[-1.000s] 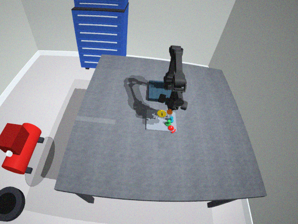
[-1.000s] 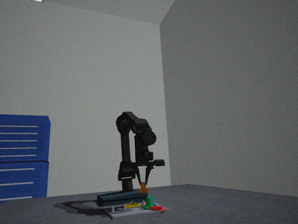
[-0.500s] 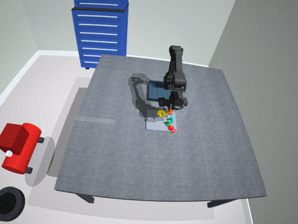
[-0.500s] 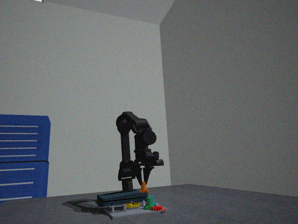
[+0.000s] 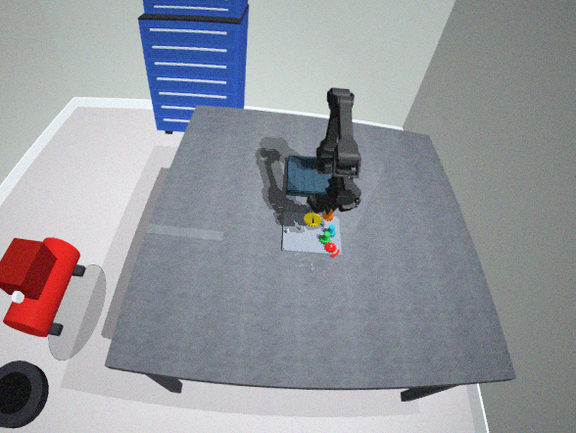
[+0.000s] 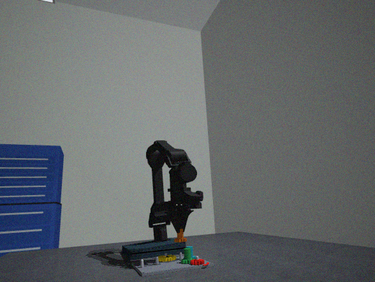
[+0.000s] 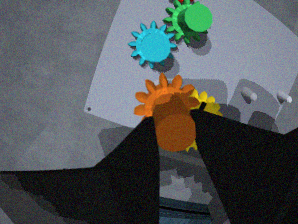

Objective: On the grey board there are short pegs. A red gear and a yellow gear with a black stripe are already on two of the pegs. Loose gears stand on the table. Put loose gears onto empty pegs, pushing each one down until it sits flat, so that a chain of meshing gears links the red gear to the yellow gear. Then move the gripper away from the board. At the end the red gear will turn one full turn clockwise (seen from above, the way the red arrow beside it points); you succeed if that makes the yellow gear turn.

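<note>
My gripper (image 7: 172,121) (image 6: 180,230) is shut on the handle of the orange gear (image 7: 162,97) (image 6: 180,239) (image 5: 327,216) and holds it above the grey board (image 7: 112,95) (image 5: 299,242) (image 6: 159,272). The yellow gear (image 5: 312,219) (image 6: 167,258) (image 7: 212,107) is on the board, partly hidden by the orange gear in the wrist view. The cyan gear (image 7: 153,45) (image 5: 332,230) (image 6: 191,250) and the green gear (image 7: 198,18) (image 5: 325,238) (image 6: 187,254) are on the board, close together. The red gear (image 5: 328,247) (image 6: 197,262) is beside the green gear.
A dark blue tray (image 5: 304,178) (image 6: 153,250) lies behind the board, near the arm's base. Bare pegs (image 7: 248,95) (image 7: 284,98) (image 6: 142,263) (image 6: 157,261) stand on the board's left part in the top and exterior views. The red arrow (image 5: 335,253) (image 6: 205,265) is beside the red gear.
</note>
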Motion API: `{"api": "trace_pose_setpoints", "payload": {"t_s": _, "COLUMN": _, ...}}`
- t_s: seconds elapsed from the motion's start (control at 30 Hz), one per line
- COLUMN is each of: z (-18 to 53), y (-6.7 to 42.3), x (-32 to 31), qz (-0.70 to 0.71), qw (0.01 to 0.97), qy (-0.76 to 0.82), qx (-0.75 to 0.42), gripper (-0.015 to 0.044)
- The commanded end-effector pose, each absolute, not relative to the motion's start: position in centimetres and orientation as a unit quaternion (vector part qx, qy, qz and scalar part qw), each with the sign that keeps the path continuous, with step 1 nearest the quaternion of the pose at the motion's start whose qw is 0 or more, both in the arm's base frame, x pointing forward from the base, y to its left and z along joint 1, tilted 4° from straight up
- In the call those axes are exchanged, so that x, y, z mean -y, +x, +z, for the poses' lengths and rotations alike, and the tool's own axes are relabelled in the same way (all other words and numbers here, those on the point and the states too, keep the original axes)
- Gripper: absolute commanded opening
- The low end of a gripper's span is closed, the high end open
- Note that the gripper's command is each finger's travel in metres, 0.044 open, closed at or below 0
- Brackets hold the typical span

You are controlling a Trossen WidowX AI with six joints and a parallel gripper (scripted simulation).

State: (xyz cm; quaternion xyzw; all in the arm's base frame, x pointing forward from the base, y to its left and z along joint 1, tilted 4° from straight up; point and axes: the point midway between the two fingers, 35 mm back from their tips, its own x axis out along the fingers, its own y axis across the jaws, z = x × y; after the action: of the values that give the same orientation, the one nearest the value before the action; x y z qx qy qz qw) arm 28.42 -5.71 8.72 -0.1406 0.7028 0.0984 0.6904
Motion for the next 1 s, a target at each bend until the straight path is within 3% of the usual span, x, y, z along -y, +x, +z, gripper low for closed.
{"api": "trace_pose_setpoints", "payload": {"t_s": 0.0, "z": 8.7, "y": 28.4, "x": 5.8, "qz": 0.11, "qw": 0.686, "qy": -0.155, "qx": -0.702, "gripper": 0.0}}
{"api": "trace_pose_setpoints", "payload": {"t_s": 0.57, "z": 6.9, "y": 28.3, "x": 5.9, "qz": 0.204, "qw": 0.658, "qy": -0.247, "qx": -0.681, "gripper": 0.0}}
{"api": "trace_pose_setpoints", "payload": {"t_s": 0.97, "z": 5.4, "y": 28.4, "x": 6.0, "qz": 0.156, "qw": 0.674, "qy": -0.201, "qx": -0.694, "gripper": 0.0}}
